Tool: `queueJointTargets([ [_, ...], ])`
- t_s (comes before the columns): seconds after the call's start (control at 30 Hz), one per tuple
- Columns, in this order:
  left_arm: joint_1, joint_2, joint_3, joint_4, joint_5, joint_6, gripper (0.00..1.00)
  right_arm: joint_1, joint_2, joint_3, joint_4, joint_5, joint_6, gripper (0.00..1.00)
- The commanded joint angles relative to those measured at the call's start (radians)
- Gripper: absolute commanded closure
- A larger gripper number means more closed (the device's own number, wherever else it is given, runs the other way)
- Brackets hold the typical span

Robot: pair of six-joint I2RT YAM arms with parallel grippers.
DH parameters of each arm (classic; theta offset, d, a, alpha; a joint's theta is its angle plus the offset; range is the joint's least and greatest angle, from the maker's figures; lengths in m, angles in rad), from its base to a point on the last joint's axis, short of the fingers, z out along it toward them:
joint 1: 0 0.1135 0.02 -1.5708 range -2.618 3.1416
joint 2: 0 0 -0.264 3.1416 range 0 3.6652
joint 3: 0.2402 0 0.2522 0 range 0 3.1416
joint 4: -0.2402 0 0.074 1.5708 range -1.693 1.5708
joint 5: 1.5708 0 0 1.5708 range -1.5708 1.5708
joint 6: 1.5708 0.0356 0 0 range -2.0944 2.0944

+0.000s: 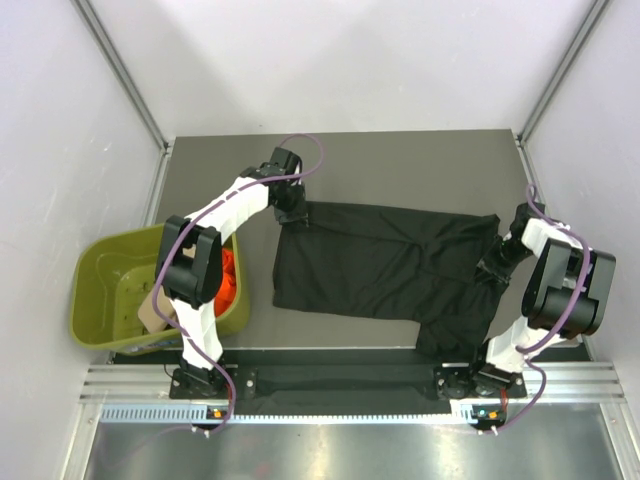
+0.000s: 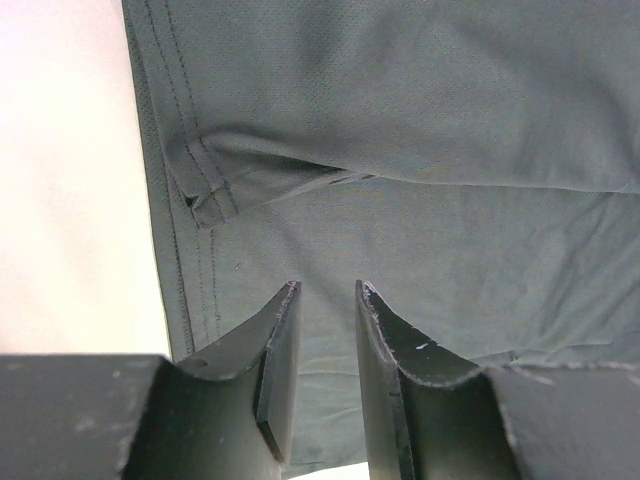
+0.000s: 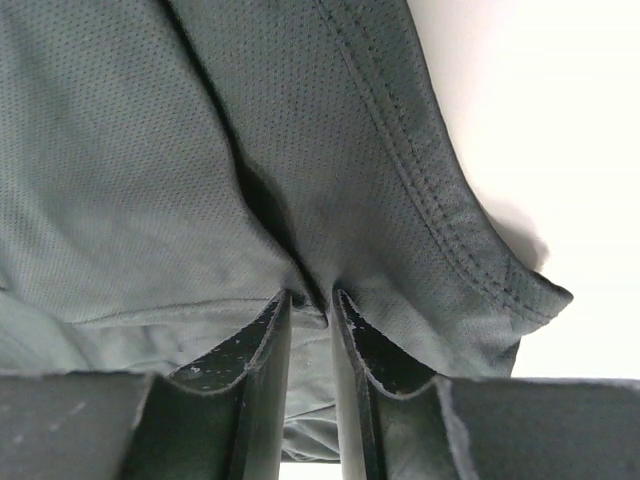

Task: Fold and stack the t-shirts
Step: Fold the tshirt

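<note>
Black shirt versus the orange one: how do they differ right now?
The black shirt lies spread across the table; the orange shirt sits bunched in the tub. The right tool is closing on the black shirt; no tool holds the orange shirt. The black one is partly folded, the orange one not yet.

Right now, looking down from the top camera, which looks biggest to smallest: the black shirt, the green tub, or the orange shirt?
1. black t-shirt, spread out wide.
2. olive-green tub, clearly smaller.
3. orange-red t-shirt, smallest as seen. Only a little patch peeks out of the tub, so its real size stays hidden.
</note>
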Motion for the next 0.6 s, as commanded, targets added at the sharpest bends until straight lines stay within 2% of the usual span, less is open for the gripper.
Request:
queueJointTargets([
  [0.0, -0.001, -0.023, 0.011, 0.009, 0.003, -0.011, 0.67, 0.007, 0.016, -0.003, 0.037, -0.014, -0.008, 0.78],
  [0.17, -0.001, -0.019, 0.016, 0.007, 0.005, -0.013, 0.67, 0.009, 0.012, -0.003, 0.031, -0.028, -0.003, 0.87],
  [0.27, -0.001, -0.016, 0.016, 0.009, 0.003, -0.013, 0.67, 0.009, -0.005, 0.001, 0.013, -0.027, -0.003, 0.94],
  [0.3, -0.001, -0.016, 0.016, 0.010, 0.005, -0.013, 0.67, 0.007, -0.006, 0.005, 0.010, -0.025, -0.003, 1.00],
  [0.47, -0.001, -0.011, 0.023, 0.012, 0.005, -0.013, 0.67, 0.009, -0.040, 0.014, -0.033, -0.010, -0.003, 1.00],
  [0.57, 0.001, -0.007, 0.022, 0.016, 0.009, -0.013, 0.67, 0.009, -0.025, 0.025, -0.038, 0.007, -0.022, 0.86],
])
